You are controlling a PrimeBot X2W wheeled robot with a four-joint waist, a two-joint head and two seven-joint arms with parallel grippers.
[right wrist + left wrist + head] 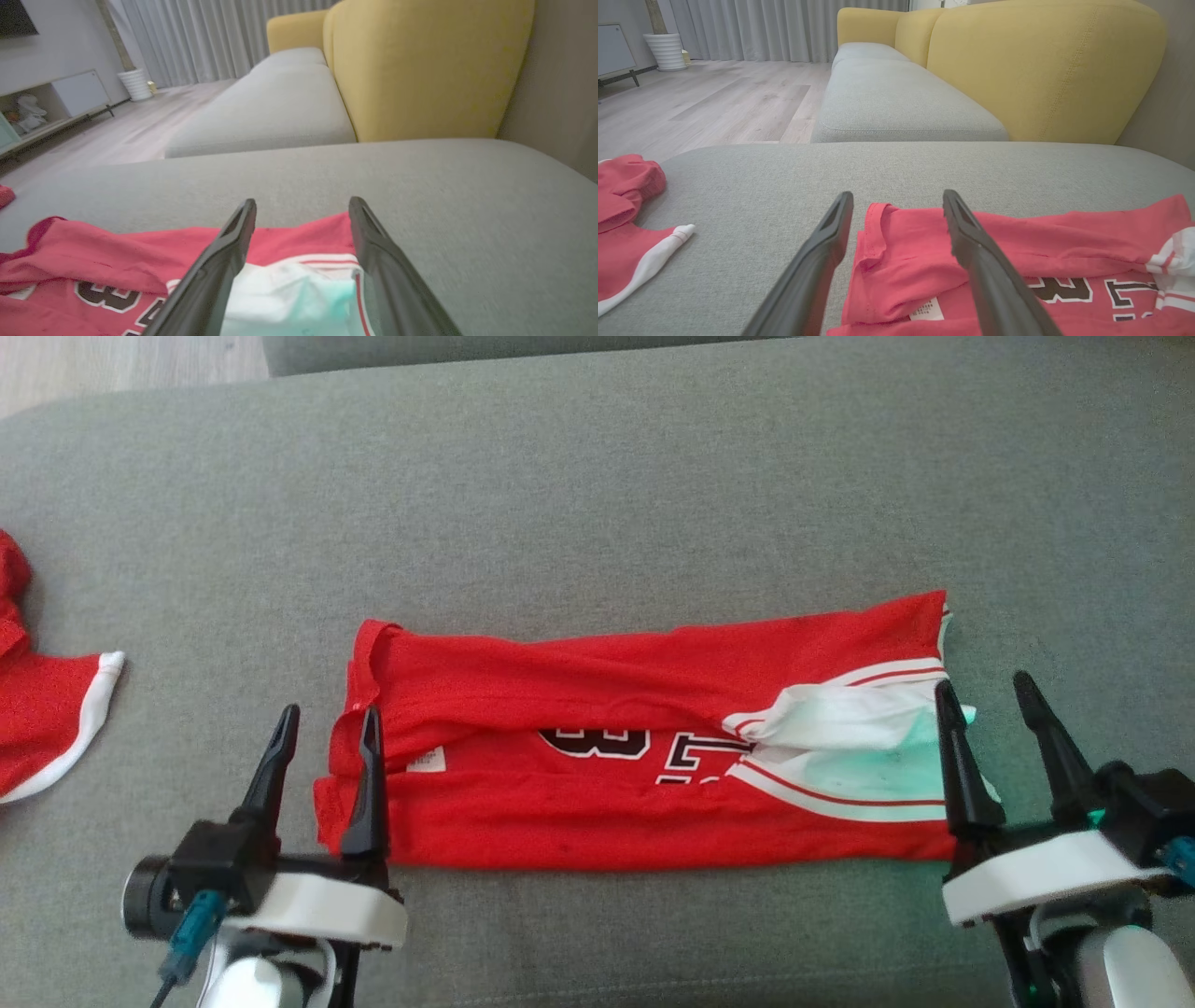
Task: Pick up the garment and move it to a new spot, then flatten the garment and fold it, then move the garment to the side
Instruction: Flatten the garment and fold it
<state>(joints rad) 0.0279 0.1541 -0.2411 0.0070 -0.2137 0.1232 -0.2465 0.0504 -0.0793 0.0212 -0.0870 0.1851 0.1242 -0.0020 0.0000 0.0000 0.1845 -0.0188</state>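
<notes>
Jaws wide above grey sofa cushion (653, 476)

Left claw (331, 711), right claw (982, 683): long black tapered fingers (366, 784), white wrist housings (327, 915), teal cable plugs (191, 919)

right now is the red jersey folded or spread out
Folded: the jersey is a narrow band, far side turned over its number.

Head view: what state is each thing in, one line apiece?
Red jersey: folded into a long strip, lying on the grey cushion.
Other red garment: crumpled, off to the left.
Left gripper: open, at the jersey's left end.
Right gripper: open, at the jersey's right end.
</notes>
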